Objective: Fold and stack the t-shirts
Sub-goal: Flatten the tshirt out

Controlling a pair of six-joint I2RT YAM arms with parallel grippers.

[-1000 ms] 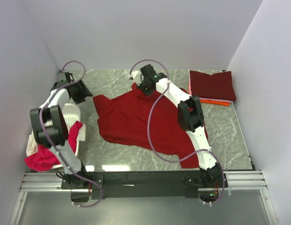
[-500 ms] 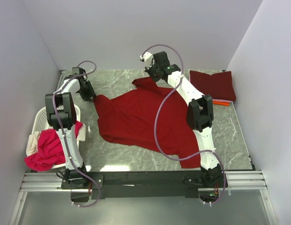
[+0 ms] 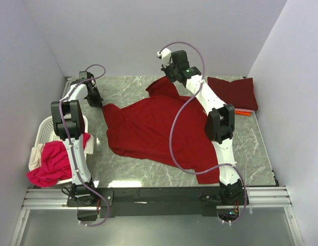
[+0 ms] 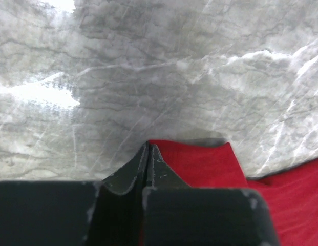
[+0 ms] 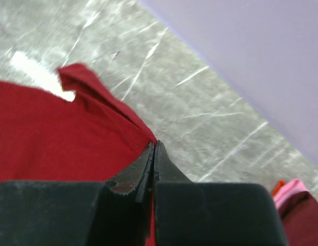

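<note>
From above, the dark red shirt is lying spread across the marble table. The left gripper, open a second ago, is now shut beside the shirt's left sleeve. The right gripper is holding the far edge higher and farther back than before, near the folded maroon shirt. At the left wrist, the fingers are pressing together beside red cloth. At the right wrist, the jaws are clamping the shirt's edge.
</note>
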